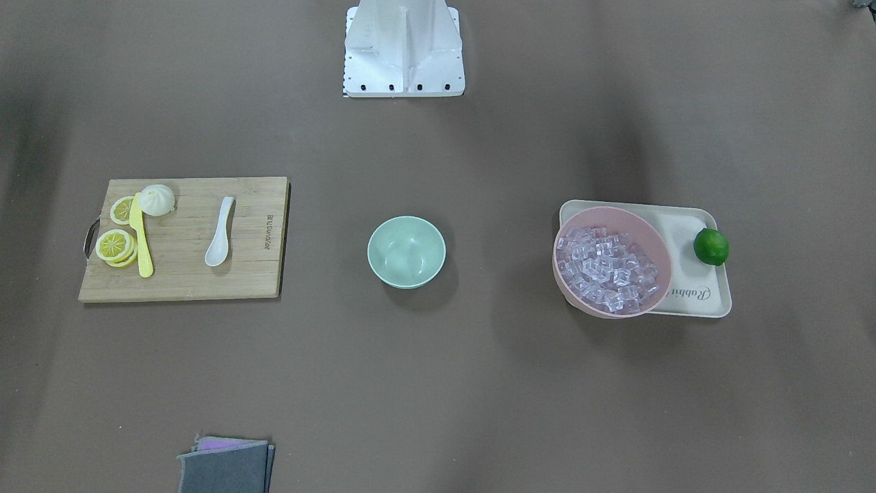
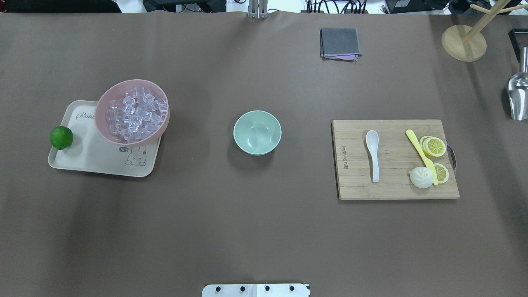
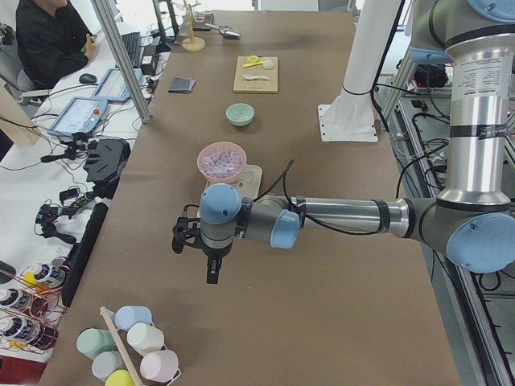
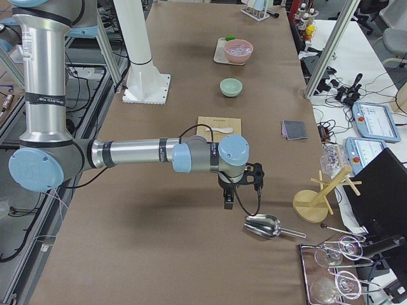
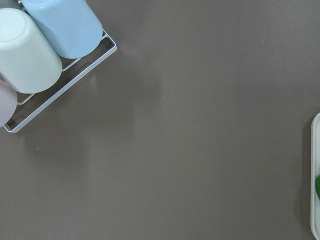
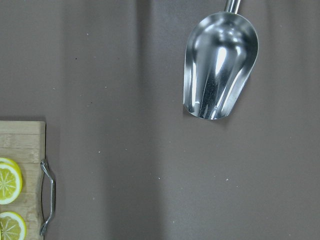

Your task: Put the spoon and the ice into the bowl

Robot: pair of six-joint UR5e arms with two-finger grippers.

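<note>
The white spoon lies on a wooden cutting board on the robot's right, and shows in the front view. The empty mint-green bowl stands at the table's middle. The ice cubes fill a pink bowl on the robot's left. My left gripper shows only in the exterior left view, hovering near the table's left end, far from the ice. My right gripper shows in the exterior right view, beyond the board's outer end. I cannot tell whether either is open or shut.
A cream tray holds the pink bowl and a lime. The board also carries a yellow knife, lemon slices and a white bun. A metal scoop, grey cloth, wooden stand and cup rack are nearby.
</note>
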